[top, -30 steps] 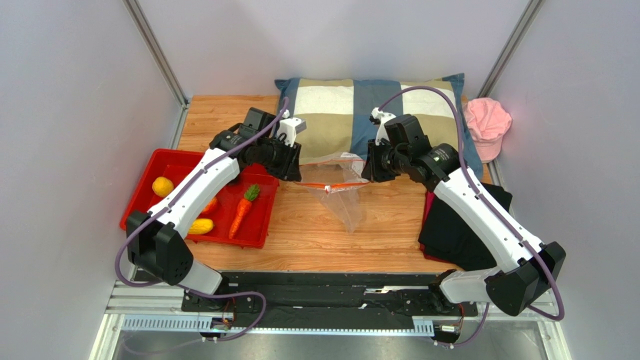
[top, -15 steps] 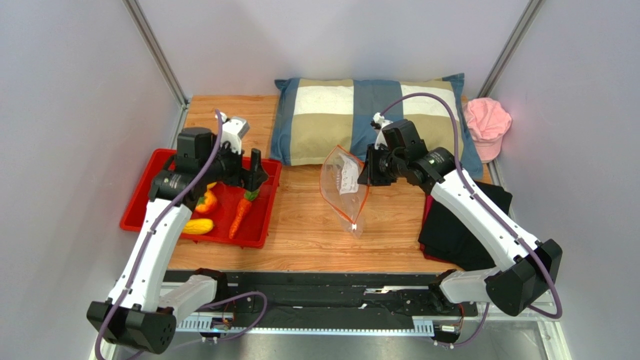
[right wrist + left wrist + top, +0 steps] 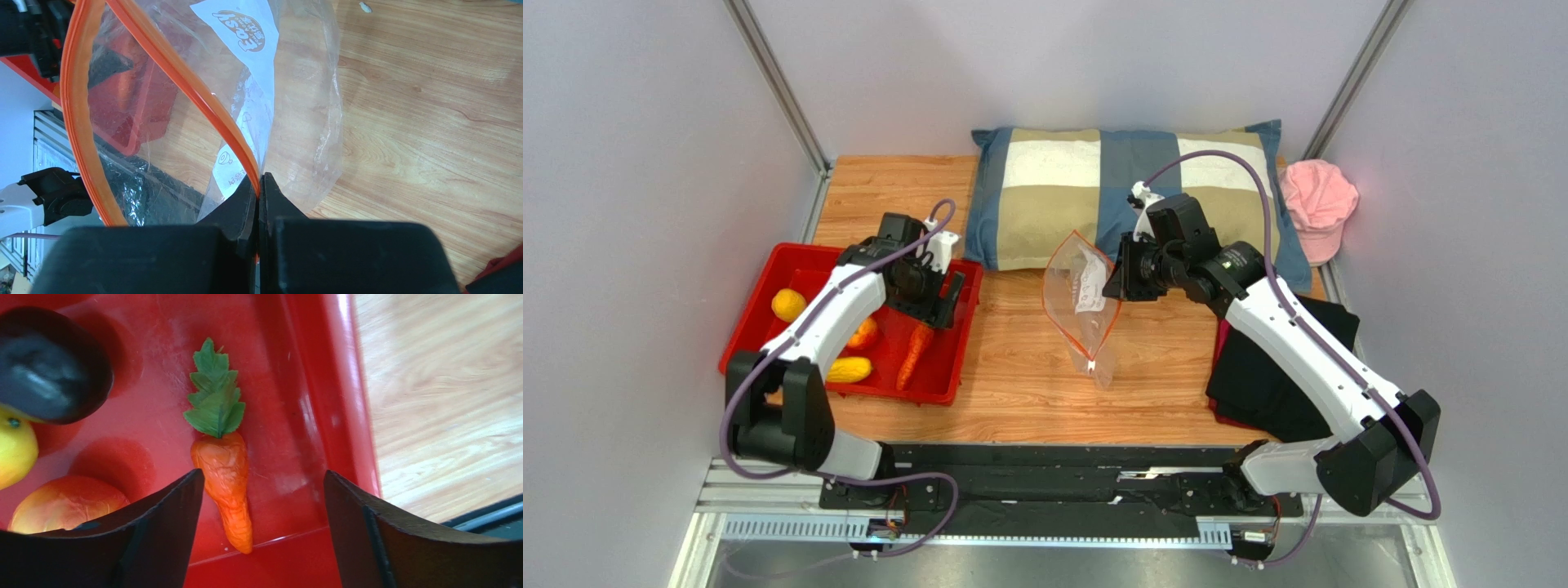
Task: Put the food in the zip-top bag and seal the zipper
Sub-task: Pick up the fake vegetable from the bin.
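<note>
Orange toy carrot [image 3: 226, 478]: judged light, stiff; to be grasped at its leafy top end.
Left gripper [image 3: 263, 478]: wide open, empty.
Right gripper [image 3: 259, 184]: clamped on clear plastic bag [image 3: 301, 110].

Orange carrot [image 3: 226, 478] lies flat in the red tray [image 3: 340, 386] near a dark fruit [image 3: 52, 373]; clear bag [image 3: 1090, 321] stands upright, orange zipper [image 3: 78, 122] gaping open.
</note>
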Robot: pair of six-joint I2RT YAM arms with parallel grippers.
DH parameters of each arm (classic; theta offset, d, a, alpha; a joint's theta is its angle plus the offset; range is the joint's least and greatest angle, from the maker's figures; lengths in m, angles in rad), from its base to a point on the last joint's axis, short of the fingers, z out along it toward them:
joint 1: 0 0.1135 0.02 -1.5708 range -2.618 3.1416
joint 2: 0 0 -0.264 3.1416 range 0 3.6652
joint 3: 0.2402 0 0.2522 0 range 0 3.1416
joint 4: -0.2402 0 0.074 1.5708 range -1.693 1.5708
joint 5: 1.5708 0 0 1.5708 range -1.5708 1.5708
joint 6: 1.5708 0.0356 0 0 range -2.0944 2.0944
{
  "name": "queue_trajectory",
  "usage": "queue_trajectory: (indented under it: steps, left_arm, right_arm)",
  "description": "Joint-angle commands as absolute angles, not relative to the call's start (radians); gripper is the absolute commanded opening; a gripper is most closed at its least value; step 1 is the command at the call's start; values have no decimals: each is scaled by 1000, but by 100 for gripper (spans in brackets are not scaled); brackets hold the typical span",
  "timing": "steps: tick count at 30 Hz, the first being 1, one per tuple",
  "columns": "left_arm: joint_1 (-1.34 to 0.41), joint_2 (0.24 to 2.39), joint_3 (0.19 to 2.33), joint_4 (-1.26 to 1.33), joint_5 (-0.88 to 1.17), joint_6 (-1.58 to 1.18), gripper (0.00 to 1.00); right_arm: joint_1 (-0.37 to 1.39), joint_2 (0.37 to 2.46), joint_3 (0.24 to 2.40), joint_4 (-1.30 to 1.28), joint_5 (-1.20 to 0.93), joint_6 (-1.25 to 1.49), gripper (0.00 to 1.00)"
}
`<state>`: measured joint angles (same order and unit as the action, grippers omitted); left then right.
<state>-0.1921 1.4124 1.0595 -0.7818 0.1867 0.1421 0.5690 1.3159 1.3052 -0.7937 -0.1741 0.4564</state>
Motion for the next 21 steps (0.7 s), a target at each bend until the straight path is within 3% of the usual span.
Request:
queue_trajectory:
  steps: [1, 15, 19, 21]
  left_arm:
    - [-189, 1531, 1129, -753, 117, 163, 76]
    - [-189, 1732, 1126, -778, -41, 166, 60]
    - [-189, 1691, 1144, -799, -8, 155, 33]
    - [-189, 1629, 1166, -825, 35, 141, 25]
  right_arm:
    - [577, 1282, 1305, -756, -161, 460, 0]
    - [575, 1311, 1330, -746, -166, 466, 0]
    - [575, 1330, 1348, -749, -178, 474, 0]
    - [575, 1344, 1364, -747, -187, 485, 0]
